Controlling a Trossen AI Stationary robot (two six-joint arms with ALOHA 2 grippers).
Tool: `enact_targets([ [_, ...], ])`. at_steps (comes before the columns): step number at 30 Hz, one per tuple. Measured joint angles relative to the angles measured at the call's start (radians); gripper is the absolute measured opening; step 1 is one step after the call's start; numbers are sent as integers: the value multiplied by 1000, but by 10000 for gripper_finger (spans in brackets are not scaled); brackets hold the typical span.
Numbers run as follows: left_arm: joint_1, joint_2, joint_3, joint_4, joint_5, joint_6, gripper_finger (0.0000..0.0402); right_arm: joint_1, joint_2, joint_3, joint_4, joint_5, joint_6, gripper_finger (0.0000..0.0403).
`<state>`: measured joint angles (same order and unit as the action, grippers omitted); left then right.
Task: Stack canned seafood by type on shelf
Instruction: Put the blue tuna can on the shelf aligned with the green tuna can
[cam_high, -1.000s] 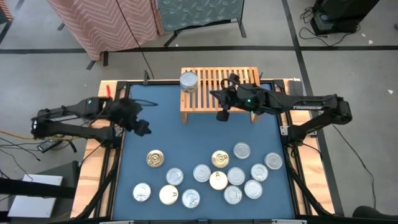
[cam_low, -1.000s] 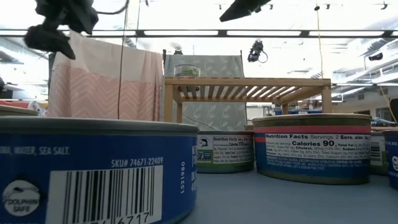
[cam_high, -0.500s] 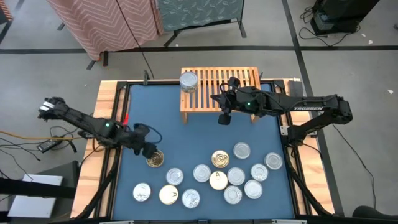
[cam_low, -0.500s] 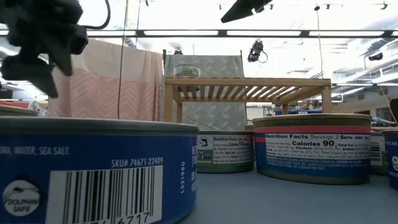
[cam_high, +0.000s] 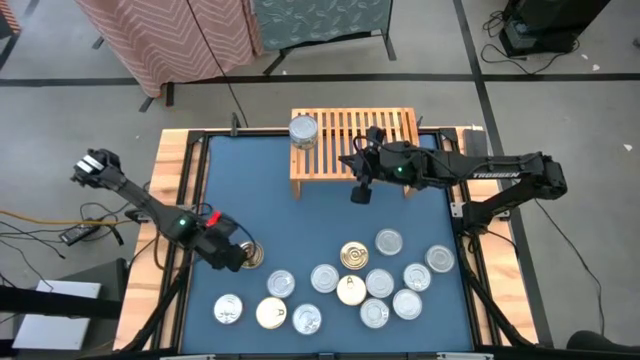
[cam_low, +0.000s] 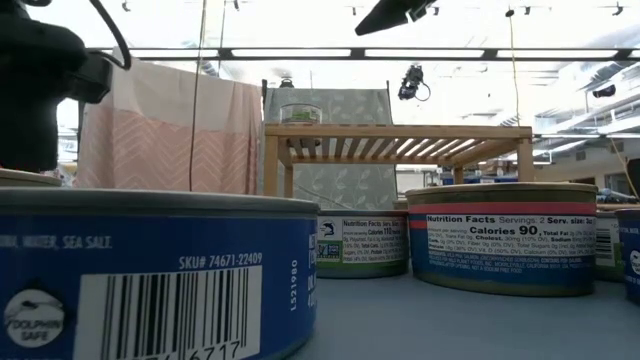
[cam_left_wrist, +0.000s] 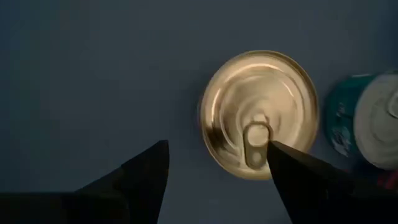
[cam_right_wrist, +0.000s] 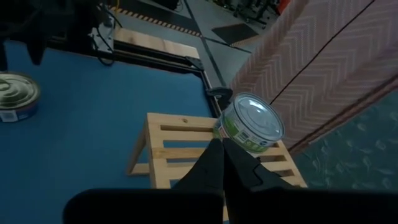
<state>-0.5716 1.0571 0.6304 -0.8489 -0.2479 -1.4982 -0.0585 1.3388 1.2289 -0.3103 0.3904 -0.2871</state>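
Right now my left hand (cam_left_wrist: 217, 168) hangs open directly over the gold-top tin (cam_left_wrist: 259, 114) at the cluster's left edge, tin offset twd one finger; right hand (cam_high: 358, 189), shut, waits by shelf (cam_high: 352, 131).

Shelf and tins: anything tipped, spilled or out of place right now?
Nothing stands out. One silver-topped green-labelled tin stands upright at a corner of the light-wood slatted shelf; the other flat round tins sit upright, lids up, on the blue table mat.
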Motion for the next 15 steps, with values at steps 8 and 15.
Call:
enact_targets([
  [8, 3, 105, -80, 212, 6, -12, 272, 27, 0, 0, -1, 0, 0, 0],
  [15, 94, 130, -138, 426, -56, -13, 272, 40, 0, 0, -1, 0, -2, 0],
])
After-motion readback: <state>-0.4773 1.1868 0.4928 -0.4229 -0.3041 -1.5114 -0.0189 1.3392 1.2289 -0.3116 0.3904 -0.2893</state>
